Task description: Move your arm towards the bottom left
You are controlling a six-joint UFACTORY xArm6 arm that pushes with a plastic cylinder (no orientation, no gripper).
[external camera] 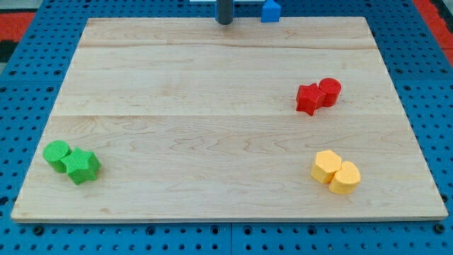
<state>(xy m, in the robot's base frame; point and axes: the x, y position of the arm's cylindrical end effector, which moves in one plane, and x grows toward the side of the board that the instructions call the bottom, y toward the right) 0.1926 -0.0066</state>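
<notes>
Your tip (224, 22) sits at the far edge of the wooden board (212, 106), near the middle, with a blue block (270, 10) just to its right. There is no gripper here, only the bare rod, and it holds nothing. The near left corner, where you are headed, has a green cylinder (56, 154) touching a green star (82, 166). Steer diagonally across the open wood, which looks free along that line. Slow down as you near the green pair so you do not knock them. The red star (308, 98), red cylinder (330, 91) and the two yellow blocks (336, 173) lie well off on the right.
</notes>
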